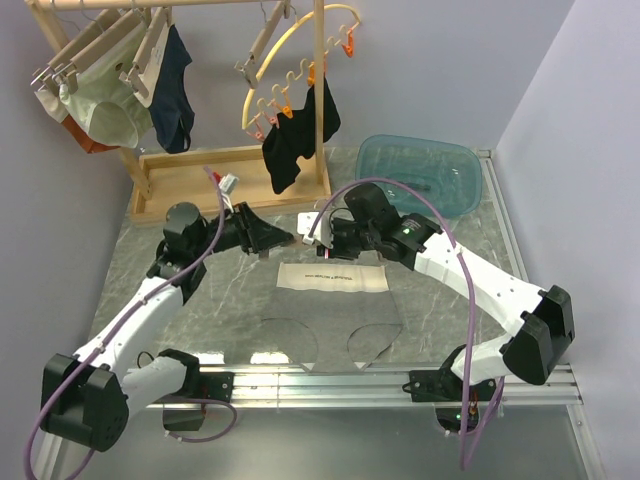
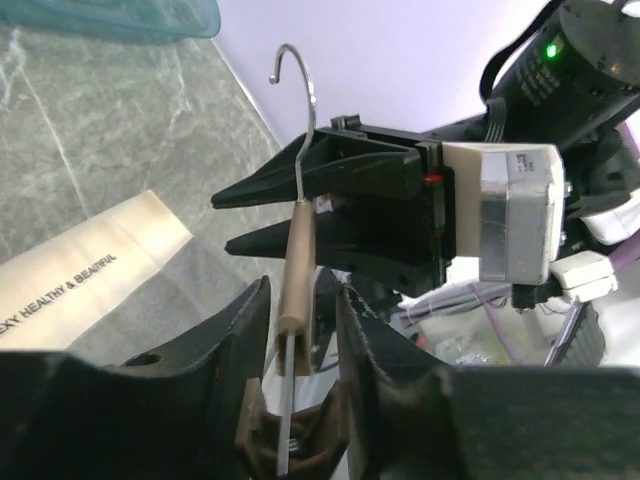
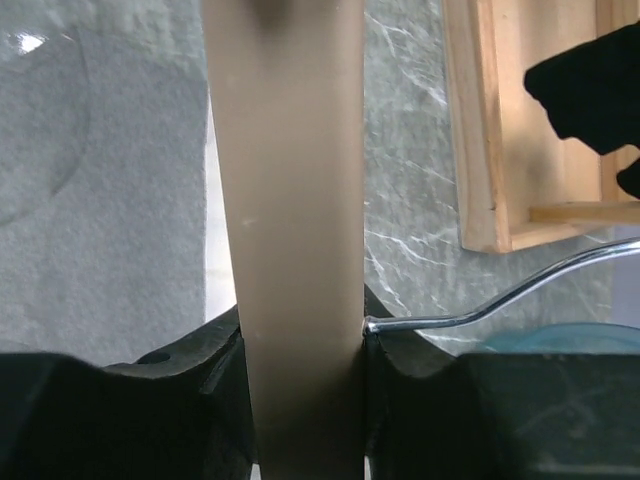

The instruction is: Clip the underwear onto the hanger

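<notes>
Both arms meet at the hanger [image 2: 297,250], mid-frame over the table [image 1: 250,300].
The right tool [image 3: 300,320] is closed tight on the hanger's wooden bar. The left tool [image 2: 300,292] straddles the bar's end, fingers partly apart; I cannot tell whether it grips. The underwear [image 1: 333,277] lies flat on the table, centre frame.

hanger [image 2: 298,262]: showing matt pale wood; hook [image 3: 440,321]: gleaming as smooth metal wire; underwear [image 1: 332,277]: looking like matt cloth; table [image 1: 200,290]: shining glossy, marbled

A wooden rack [image 1: 200,170] stands at the far left of the grey table [image 1: 180,320] — green briefs [image 1: 112,112], navy briefs [image 1: 178,92] and a yellow hanger [image 1: 283,42] with black clothes [image 1: 292,145] hang there. A blue tub [image 1: 420,178] sits far right.
</notes>
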